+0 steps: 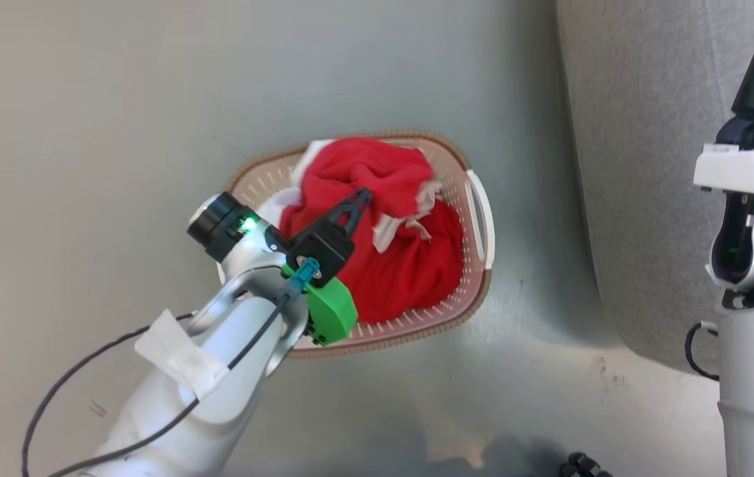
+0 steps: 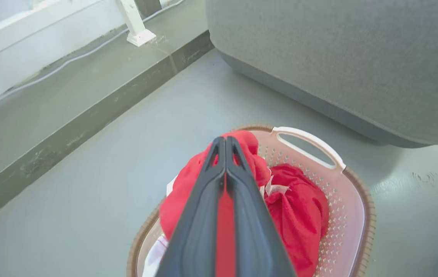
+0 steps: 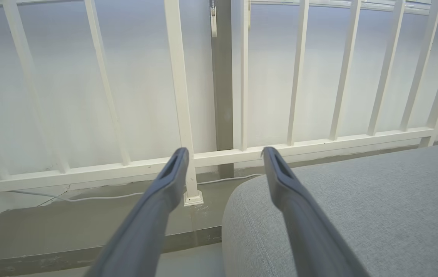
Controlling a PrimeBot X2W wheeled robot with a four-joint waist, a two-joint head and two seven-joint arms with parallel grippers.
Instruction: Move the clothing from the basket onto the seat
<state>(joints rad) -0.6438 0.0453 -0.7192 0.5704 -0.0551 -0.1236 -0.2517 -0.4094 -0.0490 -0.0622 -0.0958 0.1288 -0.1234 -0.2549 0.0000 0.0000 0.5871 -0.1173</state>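
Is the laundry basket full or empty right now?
Full: the red clothing is heaped inside the basket, bunched up above its rim.

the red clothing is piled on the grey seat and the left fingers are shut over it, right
Not quite. The clothing is piled in the basket on the floor beside the seat, not on the seat; the head view shows this. The rest holds: the left fingers are shut over it.

A pale left forearm (image 1: 231, 358) hides one corner of the cream perforated plastic basket (image 1: 456, 301); rightward, the grey fabric seat (image 1: 642, 165) is cropped.
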